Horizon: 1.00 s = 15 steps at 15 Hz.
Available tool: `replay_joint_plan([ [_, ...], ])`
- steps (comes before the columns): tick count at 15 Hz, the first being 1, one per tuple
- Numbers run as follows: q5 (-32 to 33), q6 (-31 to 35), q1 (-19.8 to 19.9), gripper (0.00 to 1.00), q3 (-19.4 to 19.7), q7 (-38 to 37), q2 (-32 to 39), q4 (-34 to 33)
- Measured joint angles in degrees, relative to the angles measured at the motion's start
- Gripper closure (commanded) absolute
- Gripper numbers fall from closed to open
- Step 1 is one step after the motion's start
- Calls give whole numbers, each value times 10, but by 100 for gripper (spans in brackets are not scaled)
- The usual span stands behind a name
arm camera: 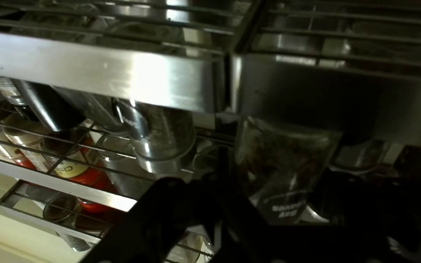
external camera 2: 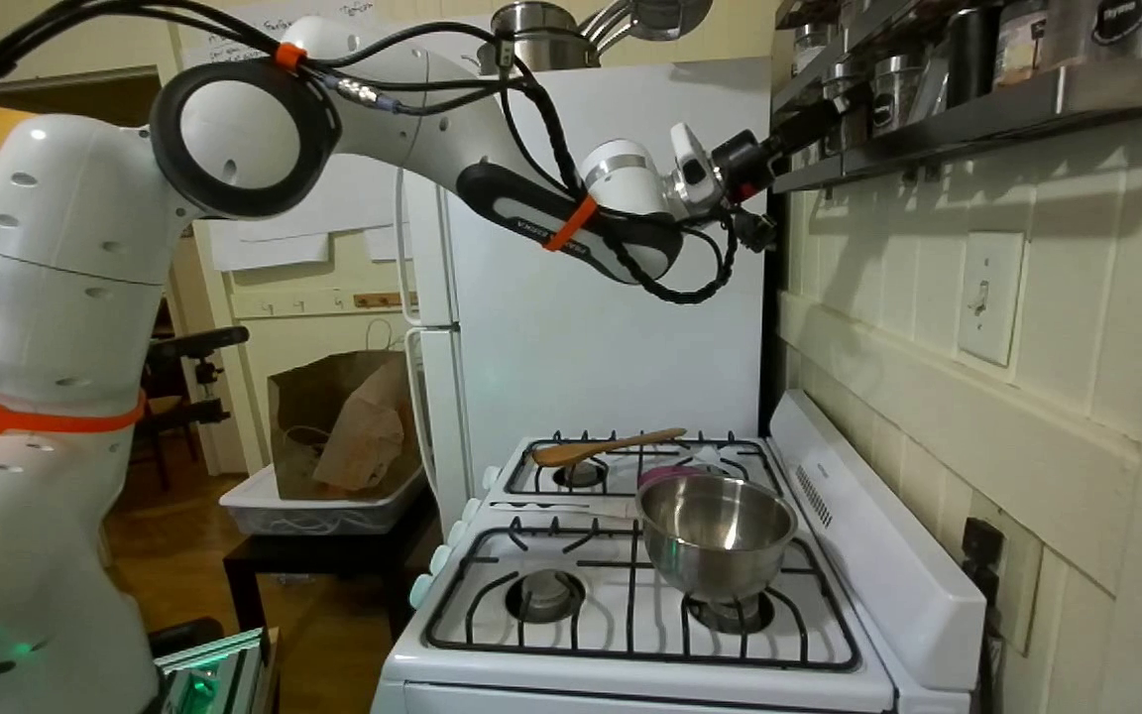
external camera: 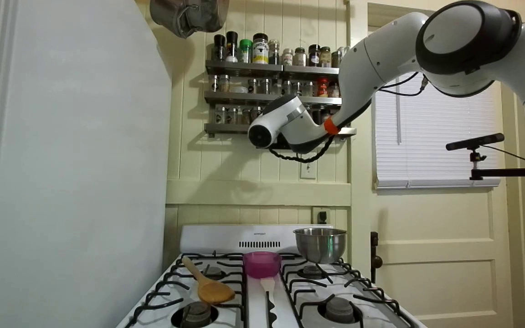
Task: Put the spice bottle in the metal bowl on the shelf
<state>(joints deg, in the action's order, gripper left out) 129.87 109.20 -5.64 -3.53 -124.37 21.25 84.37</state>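
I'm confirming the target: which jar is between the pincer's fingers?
The clear jar lettered BAY LEAVES, upside down in the wrist view; the silver-lidded jar alongside sits outside that gap.

In an exterior view we hold our arm (external camera 2: 412, 139) raised and bent at the elbow (external camera 2: 239, 129), the forearm (external camera 2: 561, 213) slanting down to the wrist (external camera 2: 621, 178). From there our gripper (external camera 2: 841, 107) tips upward. In the wrist view our dark fingers (arm camera: 192, 202) sit in deep shadow, and we cannot tell how far apart they stand.

Wooden spoon (external camera: 213, 290) on stove (external camera 2: 531, 671), pink cup (external camera: 262, 265) — pale utensil (external camera: 268, 285) nearby, fridge (external camera 2: 591, 327) (white)
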Motion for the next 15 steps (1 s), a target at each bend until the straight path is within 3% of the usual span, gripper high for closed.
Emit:
replay_joint_plan([
  [15, 90, -154, -11, 77, 4, -39, 56, -9],
])
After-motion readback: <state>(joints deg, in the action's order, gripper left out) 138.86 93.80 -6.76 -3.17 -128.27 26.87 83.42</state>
